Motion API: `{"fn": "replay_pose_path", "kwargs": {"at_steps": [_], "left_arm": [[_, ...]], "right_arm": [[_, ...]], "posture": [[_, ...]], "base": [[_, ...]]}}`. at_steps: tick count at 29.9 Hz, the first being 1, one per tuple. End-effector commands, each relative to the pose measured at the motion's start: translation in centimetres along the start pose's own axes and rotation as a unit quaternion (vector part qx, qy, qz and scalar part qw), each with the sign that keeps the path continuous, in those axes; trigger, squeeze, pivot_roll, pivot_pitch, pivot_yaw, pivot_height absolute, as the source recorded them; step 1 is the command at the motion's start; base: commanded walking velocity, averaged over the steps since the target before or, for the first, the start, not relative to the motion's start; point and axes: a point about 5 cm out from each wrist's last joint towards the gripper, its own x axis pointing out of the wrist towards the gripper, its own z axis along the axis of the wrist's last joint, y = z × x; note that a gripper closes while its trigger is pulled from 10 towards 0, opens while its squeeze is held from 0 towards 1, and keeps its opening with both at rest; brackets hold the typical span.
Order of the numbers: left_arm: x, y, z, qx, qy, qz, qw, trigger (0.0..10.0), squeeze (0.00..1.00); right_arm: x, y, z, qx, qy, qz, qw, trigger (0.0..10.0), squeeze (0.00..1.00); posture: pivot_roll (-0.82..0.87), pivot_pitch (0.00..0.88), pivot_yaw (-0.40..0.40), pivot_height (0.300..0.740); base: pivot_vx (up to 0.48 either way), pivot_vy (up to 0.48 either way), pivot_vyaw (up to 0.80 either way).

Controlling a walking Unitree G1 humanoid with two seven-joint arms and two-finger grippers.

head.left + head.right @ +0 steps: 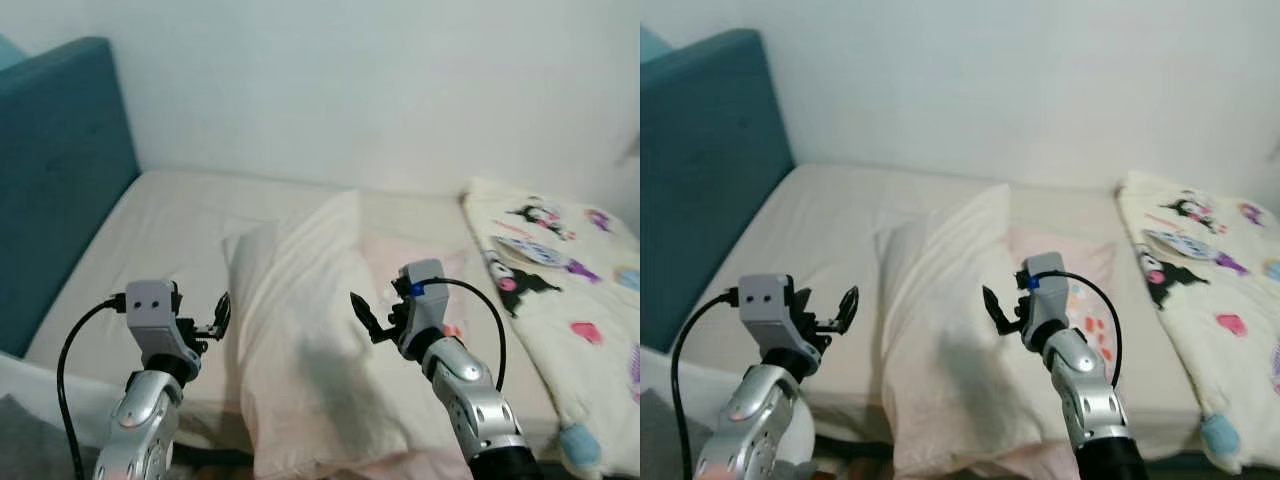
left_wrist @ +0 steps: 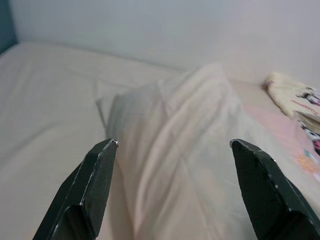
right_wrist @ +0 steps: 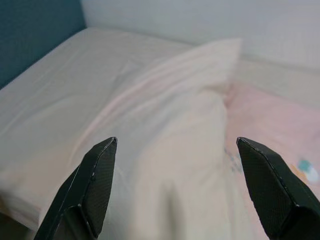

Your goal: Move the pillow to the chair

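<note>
From the left eye, one cream pillow [image 1: 310,340], soft and creased, lies lengthwise on the bed [image 1: 170,230], partly over a pink printed cushion [image 1: 420,265]. Two silver arms flank it: the left hand [image 1: 218,318] just beside its near edge, the right hand [image 1: 362,312] above its surface, both released and holding nothing. A cartoon-printed blanket [image 1: 560,280] lies on the bed's right side, and a teal padded headboard [image 1: 55,170] stands left.

In the left wrist view, two black fingers [image 2: 90,185] stand wide apart, framing the pillow.

The right wrist view shows the same spread over wrinkled fabric.
</note>
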Motion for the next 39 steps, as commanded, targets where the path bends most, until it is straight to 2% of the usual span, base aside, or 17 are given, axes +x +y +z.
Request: {"fn": "replay_pose_path", "kwargs": {"at_steps": [1,8,12,21,28,34,39], "left_arm": [[0.00,-0.23,-0.28,0.000,0.009,-0.005,1.000,10.0,0.00],[0.09,-0.26,-0.36,0.013,0.018,-0.004,1.000,10.0,0.00],[0.23,-0.27,-0.54,0.030,0.029,-0.003,0.999,10.0,0.00],[0.22,-0.12,-0.39,0.018,0.022,0.001,1.000,10.0,0.00],[0.22,-0.12,-0.35,0.022,0.026,0.002,0.999,10.0,0.00],[0.35,-0.19,-0.46,0.038,0.033,0.000,0.999,10.0,0.00],[0.43,-0.14,-0.49,0.029,0.031,0.003,0.999,10.0,0.00]], "right_arm": [[-0.16,-0.35,-0.11,-0.003,0.002,-0.006,1.000,10.0,0.00],[-0.17,-0.30,0.24,0.003,-0.012,-0.003,1.000,10.0,0.00],[-0.13,-0.24,0.26,-0.019,-0.005,-0.003,1.000,10.0,0.00],[-0.05,-0.17,0.23,-0.010,-0.006,-0.002,1.000,10.0,0.00],[-0.08,-0.13,0.36,-0.003,-0.009,0.002,1.000,10.0,0.00],[-0.02,-0.07,0.37,-0.002,-0.007,0.006,1.000,10.0,0.00],[0.05,-0.07,0.33,-0.010,-0.001,0.009,1.000,10.0,0.00]], "posture": [[-0.01,0.000,-0.098,0.740],[-0.01,0.000,-0.097,0.740],[-0.01,0.000,-0.097,0.740],[-0.01,0.000,-0.098,0.740],[-0.01,0.000,-0.093,0.740],[-0.01,0.000,-0.093,0.740],[-0.01,0.000,-0.095,0.740]], "base": [[0.000,0.000,-0.76],[0.000,-0.148,0.00],[0.000,-0.480,0.20],[0.000,-0.029,0.79],[0.000,0.000,0.00],[0.000,-0.429,0.00],[0.000,-0.264,0.37]]}}
